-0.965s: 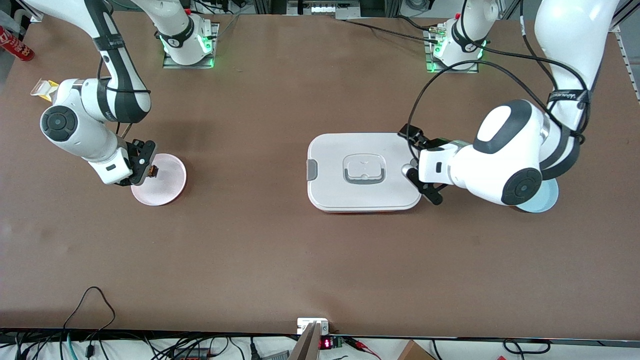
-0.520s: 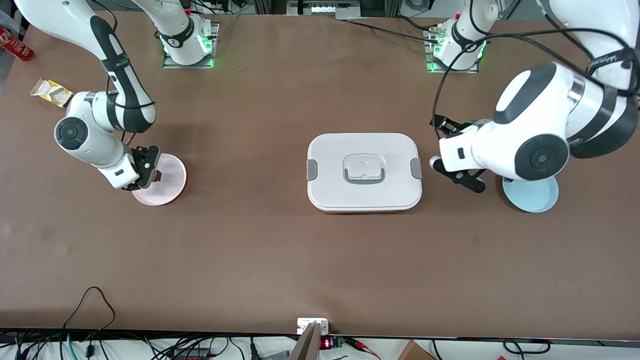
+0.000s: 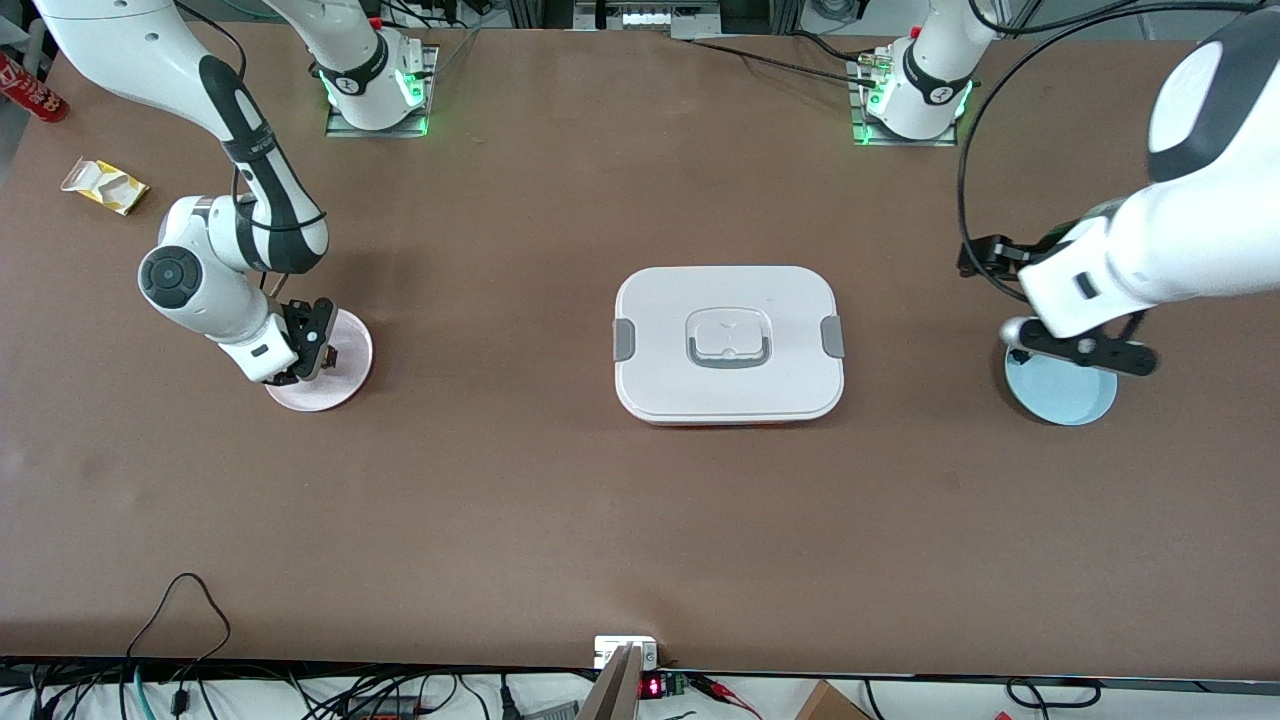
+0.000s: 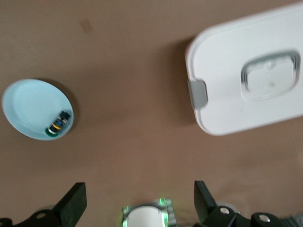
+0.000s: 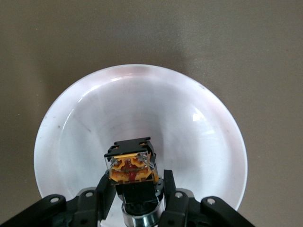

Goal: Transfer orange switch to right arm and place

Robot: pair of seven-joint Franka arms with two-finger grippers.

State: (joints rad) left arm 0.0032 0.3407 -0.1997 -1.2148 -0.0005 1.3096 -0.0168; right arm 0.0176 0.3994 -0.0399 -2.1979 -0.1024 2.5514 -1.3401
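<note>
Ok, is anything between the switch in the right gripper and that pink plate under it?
Nothing visible. The right gripper is shut on the orange switch directly over the pink plate, whose surface below it shows bare in the right wrist view. The left gripper hangs open high up, off to the side of the blue plate.

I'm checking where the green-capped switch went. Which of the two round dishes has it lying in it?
The pale blue dish at the left arm's end of the table, with the dark switch by its rim; the pink dish carries none yet.
</note>
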